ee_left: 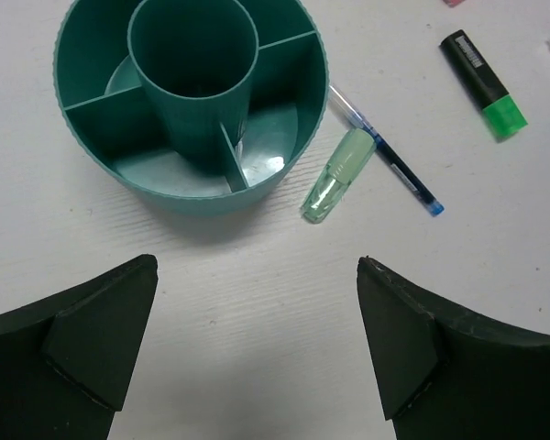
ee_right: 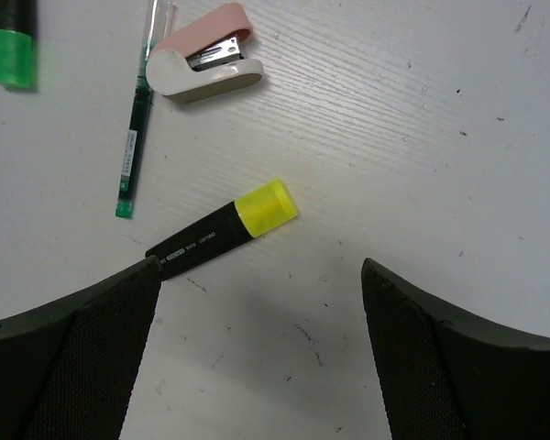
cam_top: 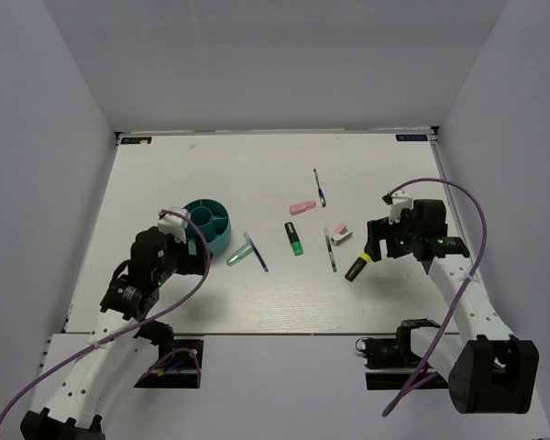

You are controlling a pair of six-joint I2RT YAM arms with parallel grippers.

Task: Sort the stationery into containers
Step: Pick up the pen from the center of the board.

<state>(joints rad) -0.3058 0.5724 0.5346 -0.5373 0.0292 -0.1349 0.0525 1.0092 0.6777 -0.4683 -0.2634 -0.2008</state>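
As the teal organiser (ee_left: 188, 197) looks empty, nothing is sorted yet — yellow highlighter (ee_right: 222, 231) loose on the table (cam_top: 257, 298), left gripper (ee_left: 257, 344) and right gripper (ee_right: 257, 353) both gaping, empty.

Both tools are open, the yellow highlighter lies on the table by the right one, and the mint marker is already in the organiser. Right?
Not quite. The mint marker is not in the organiser. It lies on the table just outside it, beside a blue pen, as the left wrist view shows. The rest holds.
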